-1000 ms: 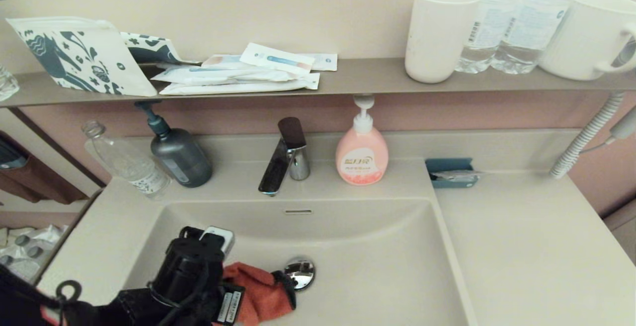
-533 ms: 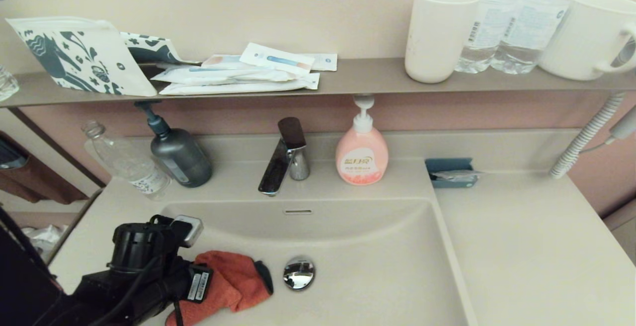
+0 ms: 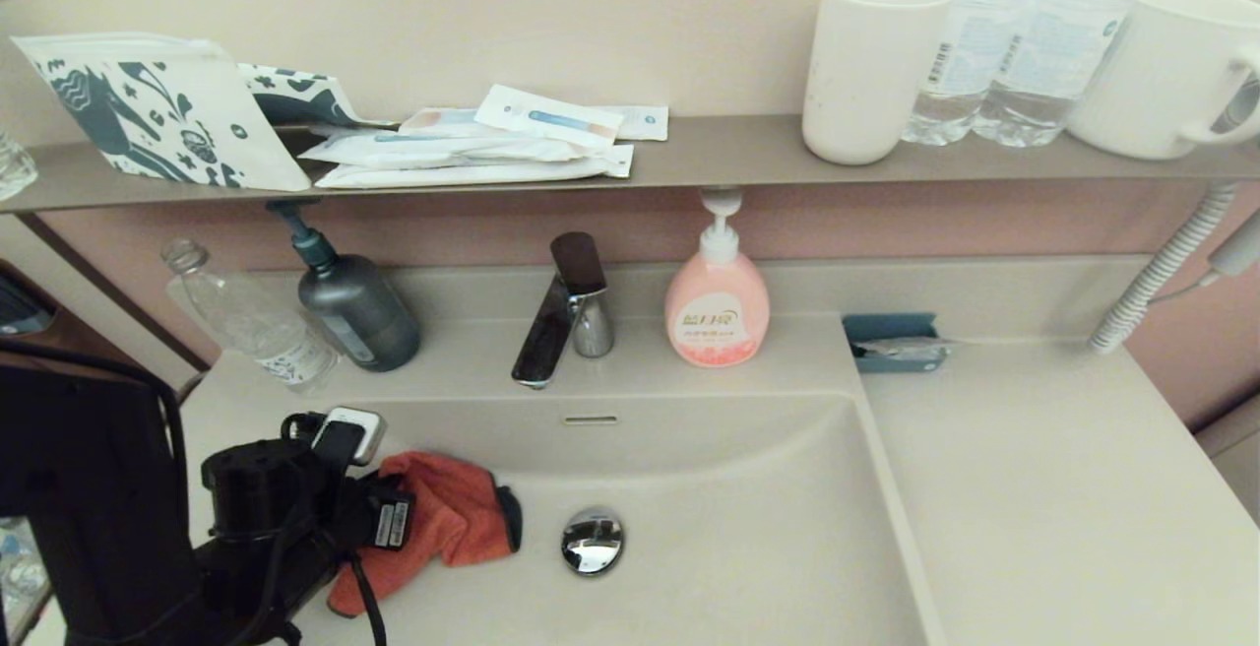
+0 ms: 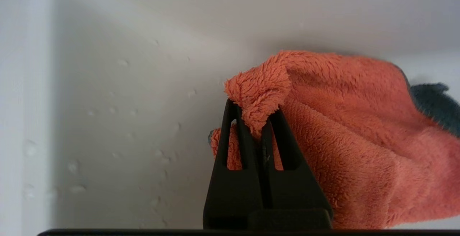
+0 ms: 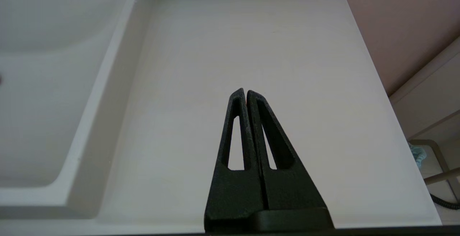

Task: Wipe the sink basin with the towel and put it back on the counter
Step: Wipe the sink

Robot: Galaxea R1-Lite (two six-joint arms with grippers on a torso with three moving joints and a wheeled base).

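Note:
The orange-red towel (image 3: 448,518) lies bunched on the floor of the beige sink basin (image 3: 748,528), left of the chrome drain plug (image 3: 593,541). My left gripper (image 4: 253,108) is shut on a fold of the towel (image 4: 341,139), close to the basin's left wall, which is dotted with water drops. In the head view my black left arm (image 3: 266,518) reaches in from the lower left and hides the fingers. My right gripper (image 5: 245,92) is shut on nothing and hovers above the beige counter (image 5: 251,49) right of the basin; the head view does not show it.
Behind the basin stand a faucet (image 3: 566,316), a pink soap pump (image 3: 717,306), a dark pump bottle (image 3: 354,306) and a clear bottle (image 3: 251,321). A teal tray (image 3: 894,341) sits at the counter's back. A grey-brown shelf (image 3: 709,159) above carries cups, bottles and packets.
My left arm has dragged the towel leftward across the basin floor, from touching the drain plug to near the left wall and slightly farther back. The right gripper's earlier state is not shown.

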